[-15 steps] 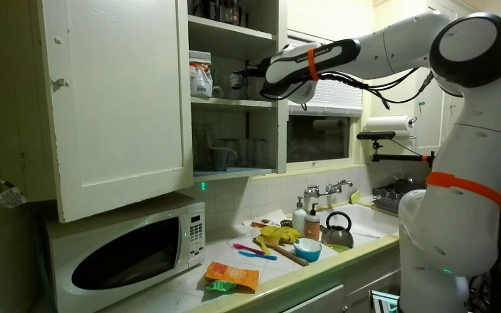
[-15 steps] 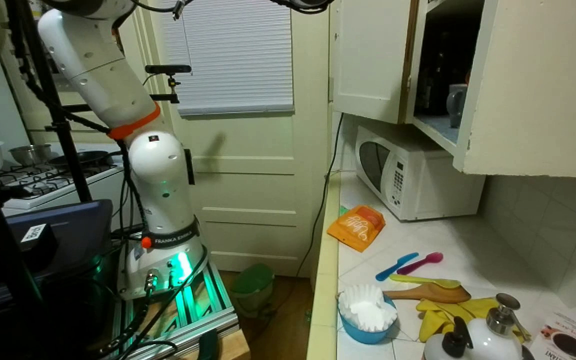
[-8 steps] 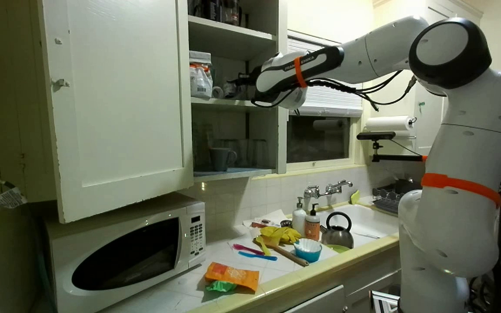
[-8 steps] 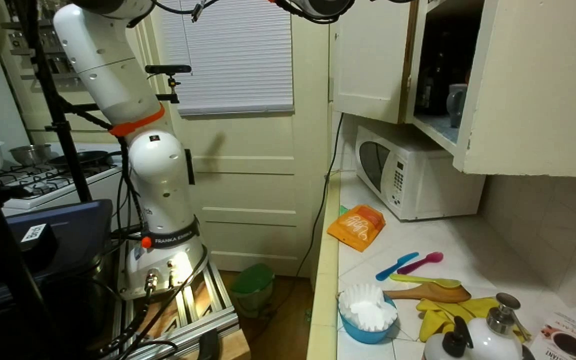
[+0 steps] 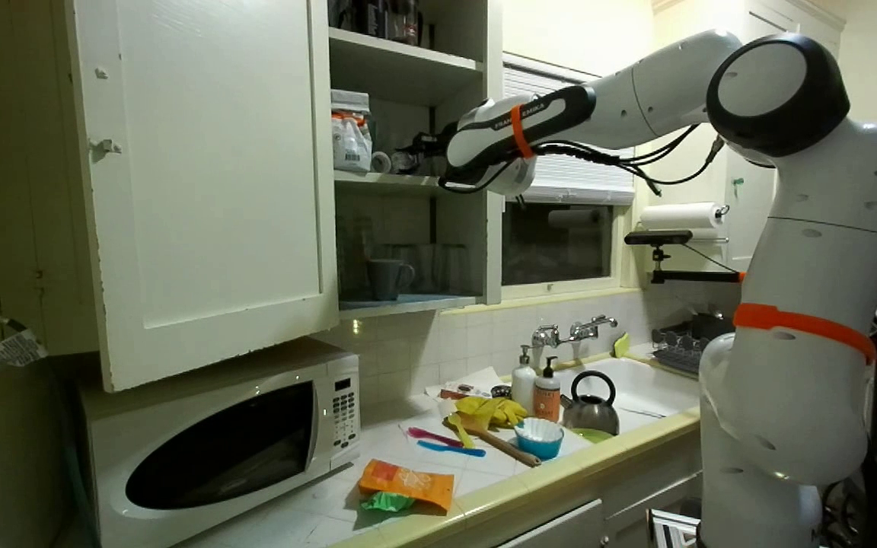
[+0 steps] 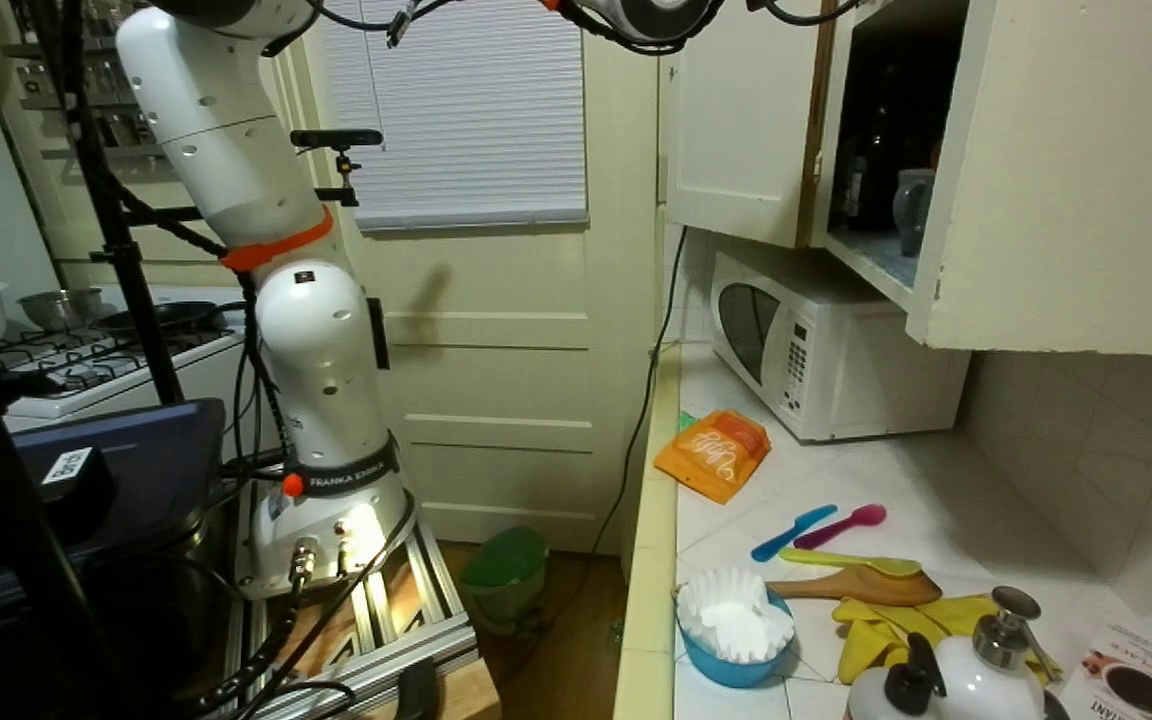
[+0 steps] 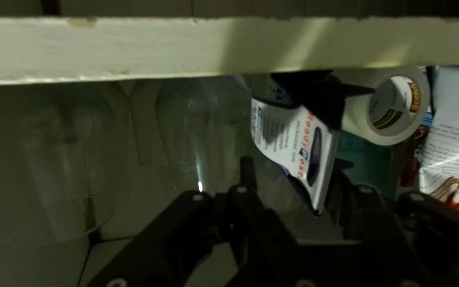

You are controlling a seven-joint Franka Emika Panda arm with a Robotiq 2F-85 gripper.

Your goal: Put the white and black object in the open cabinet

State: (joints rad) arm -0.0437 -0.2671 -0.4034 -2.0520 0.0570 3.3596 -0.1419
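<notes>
The white and black object, a packing-tape dispenser (image 7: 287,137) with a printed white label, shows between my fingers in the wrist view. Its black end meets the shelf edge (image 7: 134,50) there, and the contact underneath is hidden. My gripper (image 7: 296,162) is open. A gap shows between the left finger (image 7: 248,171) and the dispenser; the other finger is close beside it. In an exterior view the gripper (image 5: 419,144) is inside the open cabinet (image 5: 492,251), with the dispenser (image 5: 406,162) low over the middle shelf. The cabinet also shows in an exterior view (image 6: 1086,180), with the gripper out of frame.
A tape roll (image 7: 399,105) and a white bag (image 5: 351,141) stand beside the dispenser. Clear glasses (image 7: 189,119) are on its other side. The cabinet door (image 5: 218,175) hangs open above the microwave (image 5: 225,441). A grey mug (image 5: 387,278) sits on the lower shelf.
The arm has moved left and down in the cabinet. The dispenser has come down from above the middle shelf to near its surface, beside the tape roll. Most motion came before the last half second.
</notes>
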